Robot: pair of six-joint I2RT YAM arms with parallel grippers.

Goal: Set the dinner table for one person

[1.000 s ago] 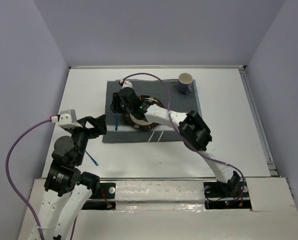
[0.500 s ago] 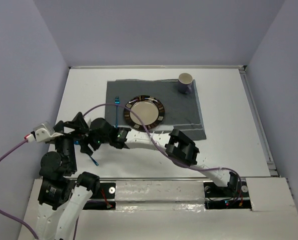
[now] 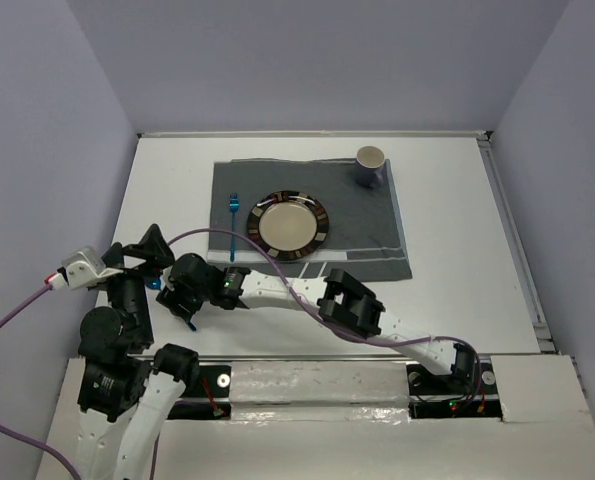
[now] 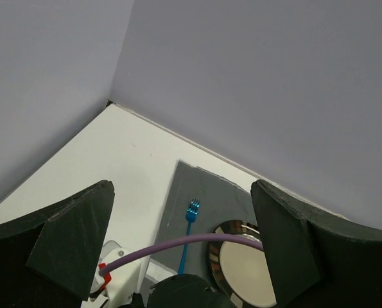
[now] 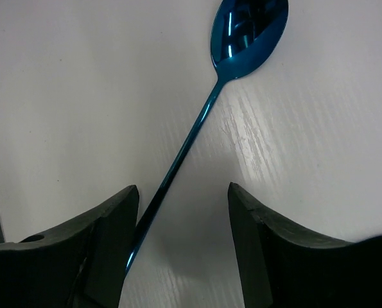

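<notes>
A blue spoon (image 5: 207,112) lies on the white dinner table (image 3: 467,270), its bowl (image 5: 248,29) pointing away in the right wrist view. My right gripper (image 5: 181,192) hangs low over the spoon handle, open, the handle running between the jaws close to the left finger (image 5: 113,224). From above, that gripper (image 3: 184,297) is at the near left, covering most of the spoon (image 3: 190,322). A blue fork (image 3: 233,222) rests on the grey placemat (image 3: 367,235), left of the plate (image 3: 290,224). My left gripper (image 3: 140,258) is raised, open and empty.
A blue cup (image 3: 370,166) stands on the placemat's far right corner. The right arm stretches across the near side of the table toward the left arm, with a purple cable (image 3: 267,262) looping over it. Walls close in the table on three sides.
My right gripper left the fork on the placemat beside the plate and swung to the near left, down over the spoon. The left arm pulled back and tilted upward.
</notes>
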